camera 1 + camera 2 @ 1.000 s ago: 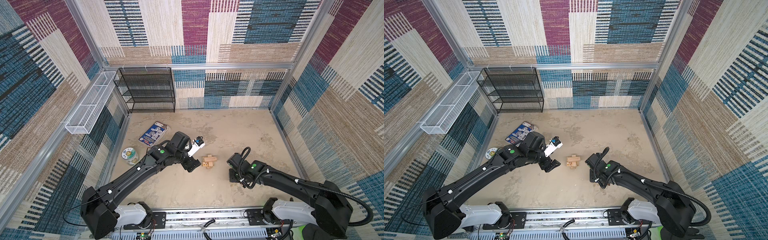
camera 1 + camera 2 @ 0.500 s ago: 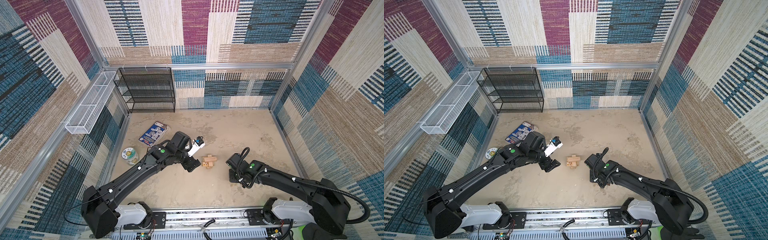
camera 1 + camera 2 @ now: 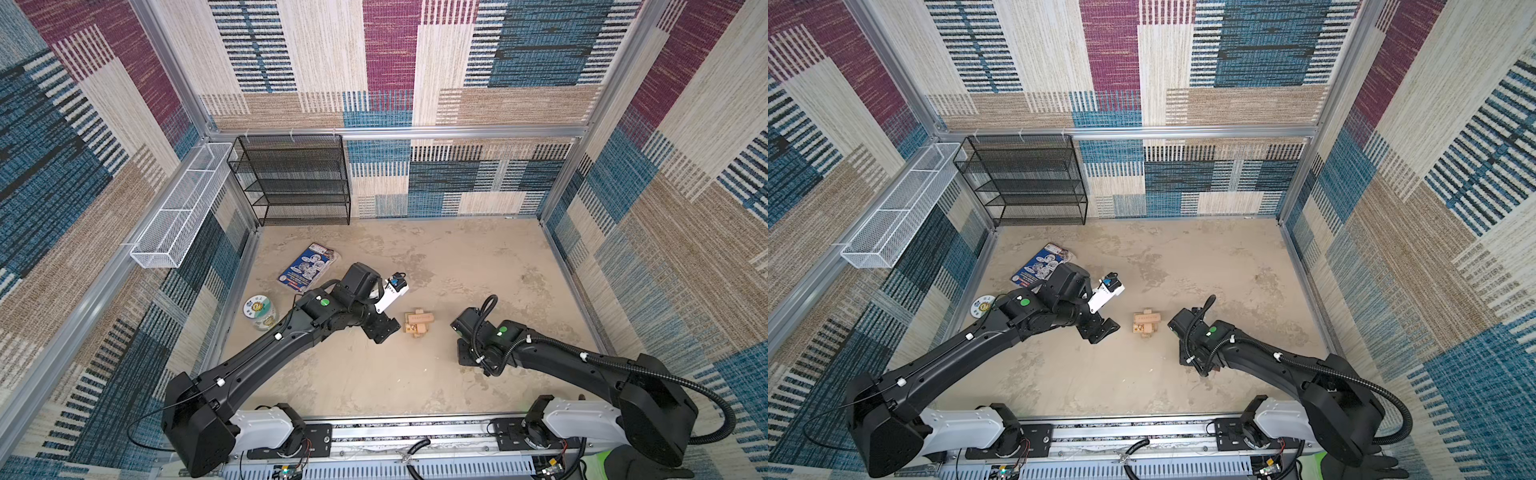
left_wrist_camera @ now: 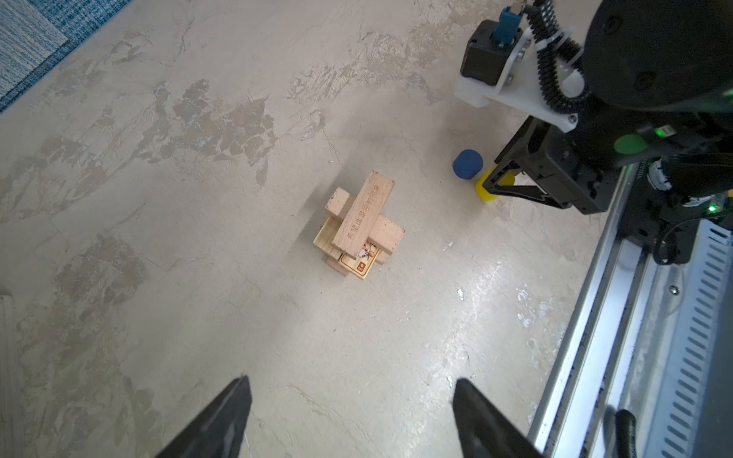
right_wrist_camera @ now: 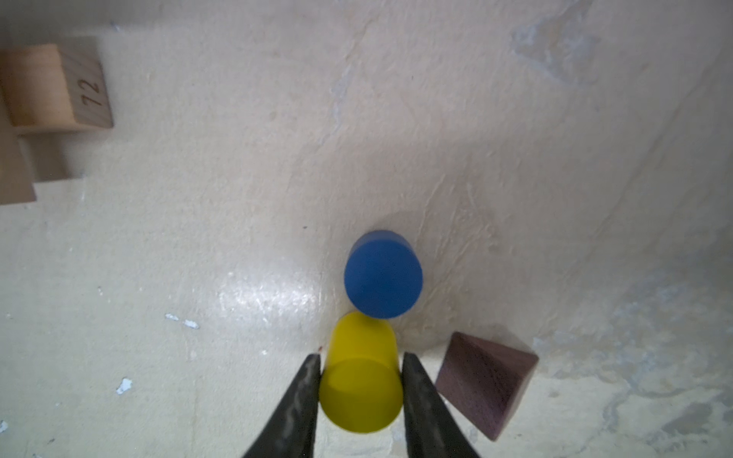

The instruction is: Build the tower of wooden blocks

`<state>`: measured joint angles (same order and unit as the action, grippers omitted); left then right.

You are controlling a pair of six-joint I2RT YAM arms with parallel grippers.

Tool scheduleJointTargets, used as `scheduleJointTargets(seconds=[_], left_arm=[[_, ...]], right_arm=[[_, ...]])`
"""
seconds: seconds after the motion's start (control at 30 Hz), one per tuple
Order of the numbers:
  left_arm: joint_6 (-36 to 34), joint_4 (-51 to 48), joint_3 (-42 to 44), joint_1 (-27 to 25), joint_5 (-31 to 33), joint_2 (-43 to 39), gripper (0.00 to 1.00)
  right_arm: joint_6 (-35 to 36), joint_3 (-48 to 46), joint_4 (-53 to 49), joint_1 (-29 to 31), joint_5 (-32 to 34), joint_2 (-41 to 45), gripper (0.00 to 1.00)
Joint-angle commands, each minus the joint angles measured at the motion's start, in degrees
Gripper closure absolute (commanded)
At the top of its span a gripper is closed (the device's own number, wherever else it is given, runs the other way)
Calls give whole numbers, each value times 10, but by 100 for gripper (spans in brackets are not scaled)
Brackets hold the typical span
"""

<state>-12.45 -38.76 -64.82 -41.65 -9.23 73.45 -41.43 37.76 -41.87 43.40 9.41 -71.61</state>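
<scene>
One yellow cylinder (image 5: pixel 361 396) tight in right end effector (image 5: pixel 361 358); left end effector (image 4: pixel 352 380) wide, empty.

Tower (image 5: pixel 47 87) cut by frame edge; yellow cyl. (image 4: pixel 484 194) half hidden behind right gripper (image 4: pixel 511 190).

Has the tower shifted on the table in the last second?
No. In both top views the tower stands where it did, at the same offset from the blue packet, which has not moved either.
</scene>
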Motion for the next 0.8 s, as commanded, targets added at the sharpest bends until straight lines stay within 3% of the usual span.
scheduleJointTargets(seconds=[0.0,0.33,0.53,0.77], left_arm=[[-15,-4,-3,0,2,-4,15],[-9,-3,-4,-1,-14,1,15],[-10,-3,-4,-3,-42,9,15],[-11,-4,0,-14,-33,10,15]], right_arm=[[2,4,4,1,-3,1,65],[6,1,8,1,-12,19,80],[7,0,10,1,-13,36,83],[12,-3,15,1,-15,39,82]])
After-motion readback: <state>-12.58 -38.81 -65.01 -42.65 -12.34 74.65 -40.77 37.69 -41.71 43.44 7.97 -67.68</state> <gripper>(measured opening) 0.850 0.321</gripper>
